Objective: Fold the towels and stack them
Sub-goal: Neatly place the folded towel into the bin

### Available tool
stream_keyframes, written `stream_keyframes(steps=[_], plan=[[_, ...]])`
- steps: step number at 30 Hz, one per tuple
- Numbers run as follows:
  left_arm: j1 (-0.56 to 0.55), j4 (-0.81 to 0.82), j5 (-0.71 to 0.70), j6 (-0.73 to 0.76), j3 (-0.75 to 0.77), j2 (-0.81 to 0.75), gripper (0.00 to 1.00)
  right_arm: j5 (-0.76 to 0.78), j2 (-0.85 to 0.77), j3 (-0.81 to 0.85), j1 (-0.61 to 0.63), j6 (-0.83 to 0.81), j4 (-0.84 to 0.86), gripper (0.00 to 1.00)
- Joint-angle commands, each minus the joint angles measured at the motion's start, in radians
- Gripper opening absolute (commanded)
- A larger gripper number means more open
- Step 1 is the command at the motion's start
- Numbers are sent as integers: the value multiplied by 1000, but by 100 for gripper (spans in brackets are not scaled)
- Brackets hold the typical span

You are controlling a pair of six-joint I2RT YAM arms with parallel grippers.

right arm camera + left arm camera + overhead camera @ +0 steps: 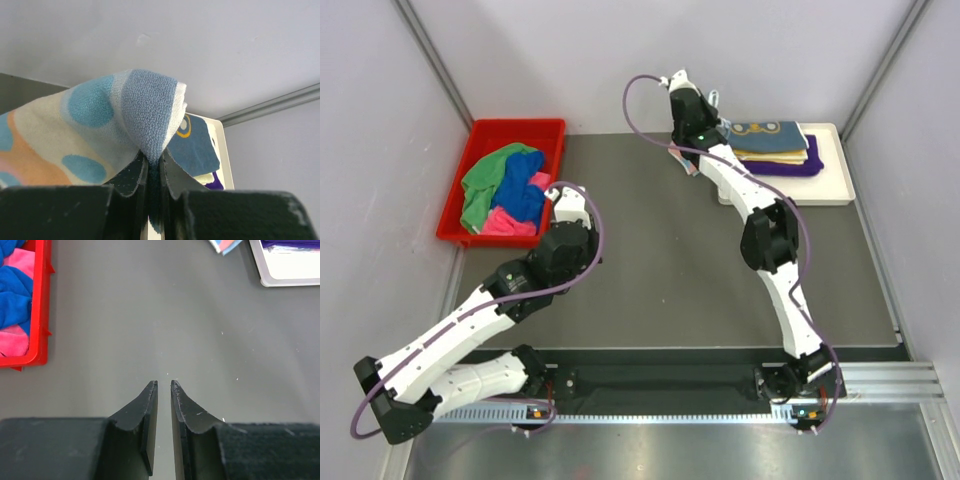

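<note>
Grey surface [660, 260]: red bin [520, 127] at 10 o'clock, unfolded towels [505, 190] heaped inside. White tray [835, 190] at 2 o'clock, folded stack [770, 140] laid on it. Dotted towel [95, 120] pinched by right gripper [155, 167], jaws clamped on fold. Stack lies at 3 o'clock of them, right arm nearer. Left gripper [163, 386]: jaws narrowly parted, nothing held.

A red bin [515, 126] sits at the grey table's [660, 270] far left, a white tray [836, 186] far right.
</note>
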Motion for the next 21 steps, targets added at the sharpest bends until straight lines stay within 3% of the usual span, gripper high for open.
stream_keyframes(steps=[1,21], plan=[[4,55,-7,-2,-5,-6,22,-20,-135,51,-17,48,17,0],[3,64,39,-19,-10,6,21,-32,-221,63,-28,87,-18,0]])
